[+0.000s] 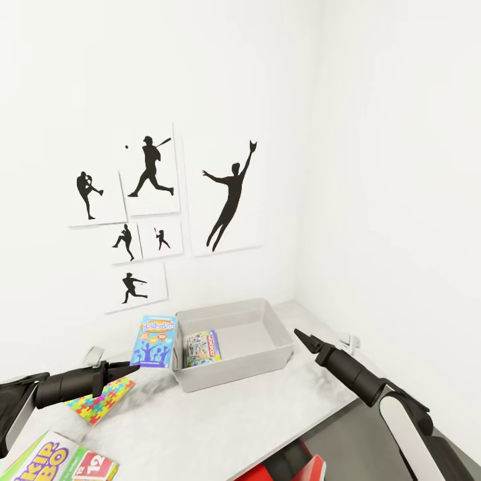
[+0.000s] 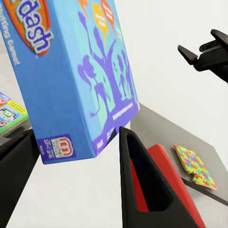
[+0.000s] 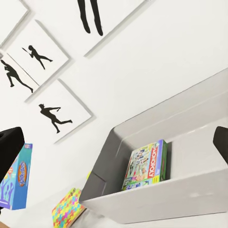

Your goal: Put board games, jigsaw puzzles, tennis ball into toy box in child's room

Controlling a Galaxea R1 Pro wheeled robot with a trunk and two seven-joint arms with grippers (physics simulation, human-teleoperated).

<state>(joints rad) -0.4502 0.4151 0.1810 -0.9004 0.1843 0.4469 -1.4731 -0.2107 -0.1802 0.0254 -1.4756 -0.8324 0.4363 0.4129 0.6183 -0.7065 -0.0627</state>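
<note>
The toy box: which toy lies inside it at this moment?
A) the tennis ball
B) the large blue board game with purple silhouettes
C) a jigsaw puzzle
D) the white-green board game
D: the white-green board game leans inside the toy box at its left end, while the large blue board game is held upright by the left gripper outside the box, and a jigsaw puzzle lies on the table.

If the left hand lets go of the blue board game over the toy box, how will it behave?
The blue board game looks like a rigid flat carton, so it probably won't flex. Held upright beside the toy box, it would likely tip flat on landing. It seems light for its size in the left hand.
</note>
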